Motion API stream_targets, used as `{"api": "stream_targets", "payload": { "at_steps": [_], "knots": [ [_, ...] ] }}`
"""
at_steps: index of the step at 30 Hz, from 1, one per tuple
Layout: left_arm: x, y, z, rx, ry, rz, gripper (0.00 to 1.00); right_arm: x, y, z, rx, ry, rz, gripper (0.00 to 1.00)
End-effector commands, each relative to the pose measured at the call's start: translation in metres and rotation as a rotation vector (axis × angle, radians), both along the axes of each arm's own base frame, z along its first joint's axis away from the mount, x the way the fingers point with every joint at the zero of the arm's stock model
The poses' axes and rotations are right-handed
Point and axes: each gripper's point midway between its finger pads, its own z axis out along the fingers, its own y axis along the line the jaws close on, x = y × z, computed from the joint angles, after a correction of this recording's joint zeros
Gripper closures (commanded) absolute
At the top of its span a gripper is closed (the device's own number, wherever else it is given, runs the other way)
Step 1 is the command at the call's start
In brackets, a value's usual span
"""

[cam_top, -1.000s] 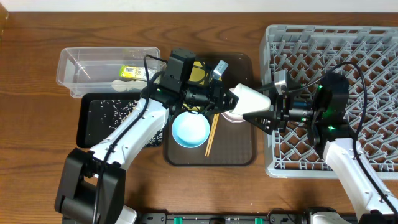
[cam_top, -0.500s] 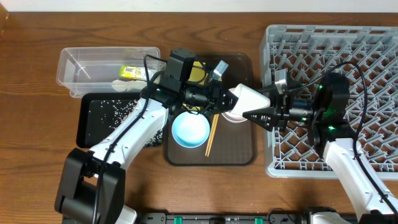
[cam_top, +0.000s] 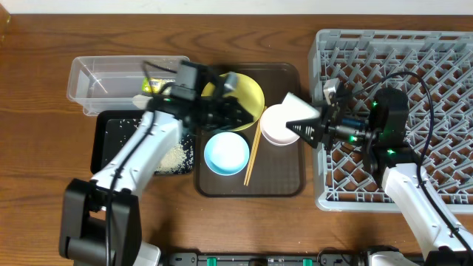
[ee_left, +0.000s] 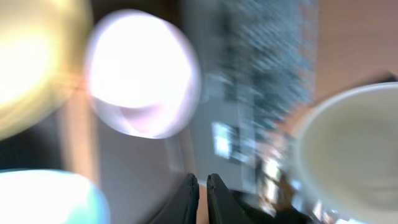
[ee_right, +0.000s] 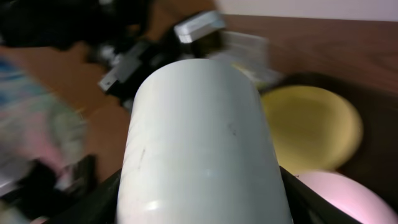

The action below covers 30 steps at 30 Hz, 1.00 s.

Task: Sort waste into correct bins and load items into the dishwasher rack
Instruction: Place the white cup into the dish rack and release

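Note:
My right gripper (cam_top: 313, 127) is shut on the small white cup (cam_top: 294, 109) and holds it on its side above the tray's right edge, beside the grey dishwasher rack (cam_top: 414, 66). The cup fills the right wrist view (ee_right: 199, 137). My left gripper (cam_top: 233, 111) is shut and empty over the yellow plate (cam_top: 250, 90). The white bowl (cam_top: 273, 127), the light blue bowl (cam_top: 225, 154) and the chopsticks (cam_top: 251, 157) lie on the brown tray. The wrapper (cam_top: 153, 86) lies in the clear tub (cam_top: 96, 77). The rice scraps (cam_top: 171, 157) lie in the black tray (cam_top: 107, 151).
The brown serving tray (cam_top: 277, 181) sits mid-table between the bins and the rack. The left wrist view is blurred; its shut fingers (ee_left: 202, 185) point past the white bowl (ee_left: 143, 74). The right wrist view shows the plate (ee_right: 314, 124) behind the cup.
My left arm has drawn back left from the tray's middle to over the yellow plate. My right gripper has moved a little with the cup, uncovering the white bowl.

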Motion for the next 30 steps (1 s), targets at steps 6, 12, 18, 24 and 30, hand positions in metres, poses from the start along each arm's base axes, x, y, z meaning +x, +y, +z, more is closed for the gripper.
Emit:
{"api": "stream_targets", "payload": {
  "at_steps": [6,12,18,24,30],
  "knots": [
    [0.026,0.074,0.004,0.242,-0.164,0.167,0.89,0.036,-0.037,0.002,-0.14,0.044,-0.293,0.99],
    [0.01,0.119,0.012,0.474,-0.195,0.256,0.89,0.035,-0.1,0.004,-0.434,0.185,-0.579,0.99],
    [-0.002,0.146,0.021,0.603,-0.207,0.322,0.79,0.002,-0.163,0.013,-0.656,0.388,-0.78,0.99],
    [-0.003,0.146,0.022,0.603,-0.212,0.324,0.74,-0.034,-0.214,0.007,-0.771,0.588,-0.904,0.99],
    [-0.003,0.146,0.022,0.603,-0.212,0.324,0.73,-0.038,-0.238,-0.012,-0.797,0.703,-0.955,0.99]
  ]
}}
